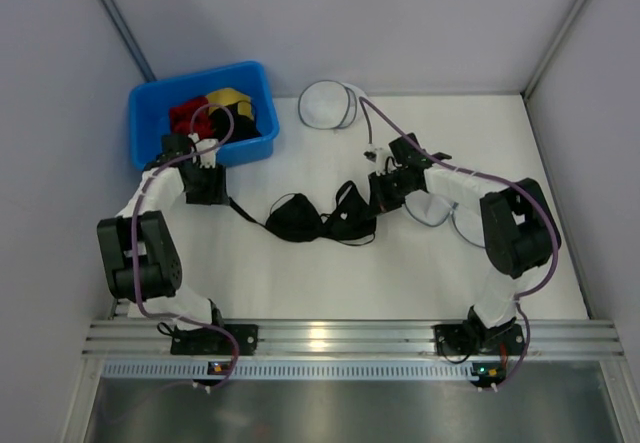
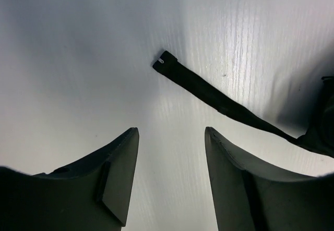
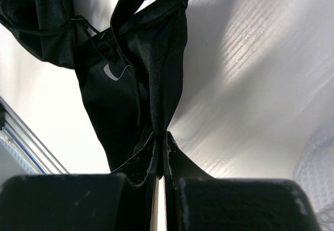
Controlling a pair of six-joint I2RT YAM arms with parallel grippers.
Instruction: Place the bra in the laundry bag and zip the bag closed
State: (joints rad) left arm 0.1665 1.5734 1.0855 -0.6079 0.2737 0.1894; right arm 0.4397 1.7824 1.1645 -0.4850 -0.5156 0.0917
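The black bra [image 1: 318, 219] lies spread on the white table between the arms. One thin strap [image 1: 245, 213] trails left toward my left gripper [image 1: 213, 195]. In the left wrist view that gripper [image 2: 171, 133] stands open over bare table, with the strap's end [image 2: 166, 61] lying free ahead of it. My right gripper [image 1: 378, 195] is shut on the bra's right edge. In the right wrist view the dark fabric [image 3: 130, 85] is pinched between the fingertips of the gripper [image 3: 160, 135]. The see-through mesh laundry bag [image 1: 438, 210] lies partly under the right arm, and its mesh [image 3: 319, 174] shows at the lower right.
A blue bin [image 1: 262, 141] at the back left holds a red garment [image 1: 186, 115] and a yellow-and-black one [image 1: 232, 101]. A whiter round mesh case [image 1: 328, 104] sits at the back centre. Grey walls close in the sides, and a metal rail [image 1: 330, 338] runs along the near edge.
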